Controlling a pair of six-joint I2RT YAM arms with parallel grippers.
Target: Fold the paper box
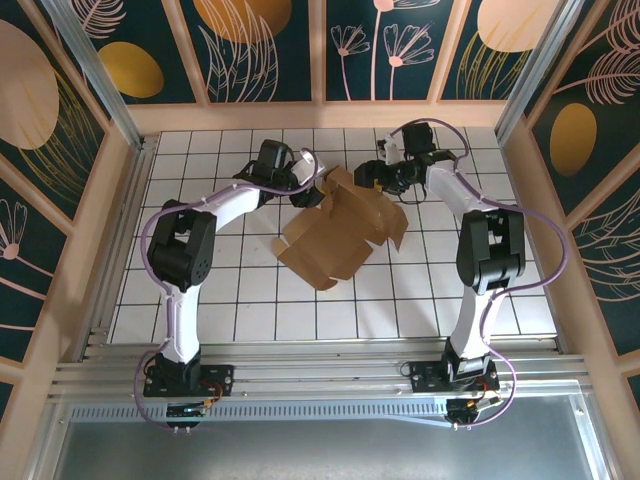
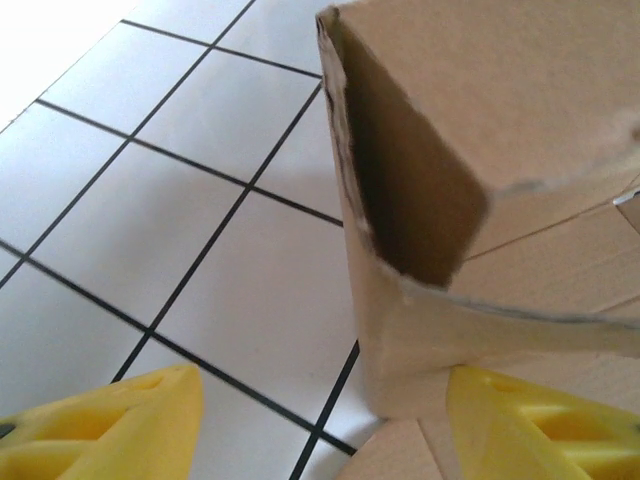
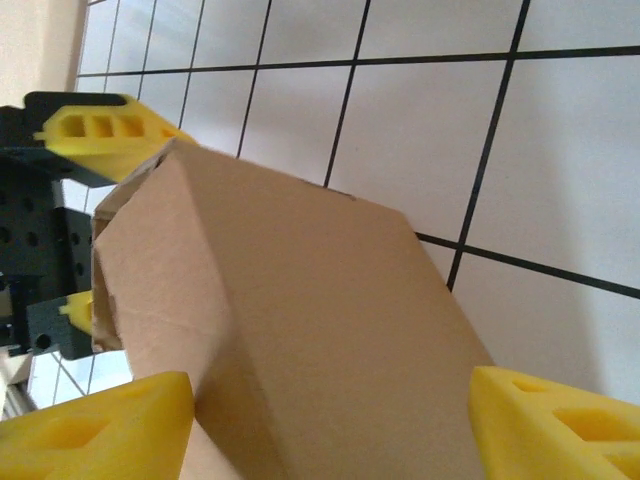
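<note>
The paper box (image 1: 335, 238) is brown cardboard, partly folded, with raised walls and loose flaps, resting on the tiled table. My left gripper (image 1: 312, 190) is at its far left corner. In the left wrist view that gripper (image 2: 325, 440) is open, and a folded corner of the box (image 2: 430, 300) stands just inside the right finger (image 2: 545, 430). My right gripper (image 1: 386, 182) is at the box's far right edge. In the right wrist view it (image 3: 330, 430) is open wide, with a sloping panel of the box (image 3: 320, 340) filling the space between its yellow fingers (image 3: 95, 430).
White tiles with black lines (image 1: 250, 300) surround the box. A wooden rim (image 1: 320, 115) and patterned walls close off the back and sides. The left gripper's yellow finger (image 3: 105, 140) and black mount show beyond the box in the right wrist view.
</note>
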